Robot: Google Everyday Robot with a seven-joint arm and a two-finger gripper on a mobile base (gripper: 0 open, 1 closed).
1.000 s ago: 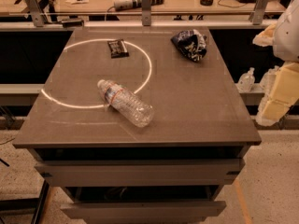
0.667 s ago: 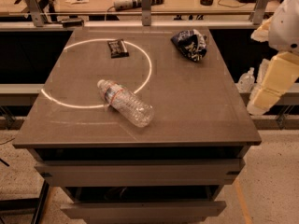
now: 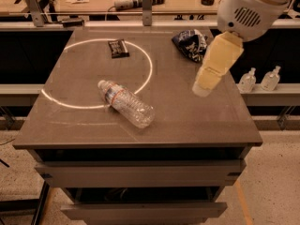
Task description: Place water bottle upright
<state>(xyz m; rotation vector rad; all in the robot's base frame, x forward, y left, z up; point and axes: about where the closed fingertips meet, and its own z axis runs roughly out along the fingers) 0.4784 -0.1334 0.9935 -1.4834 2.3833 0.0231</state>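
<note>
Bottle: water bottle (image 3: 125, 103) lay on its side mid-table (image 3: 187, 125), cap toward far left, across the white circle's (image 3: 149, 62) near arc; hadn't moved.
Gripper: gripper (image 3: 203, 87) had swung in from beyond the right edge to above the table's right part, near the snack bag (image 3: 190, 42); open vs closed: couldn't tell.
Gap: well apart from bottle.
Meaning: prob. approach phase; grasp + stand-up not yet done.
</note>
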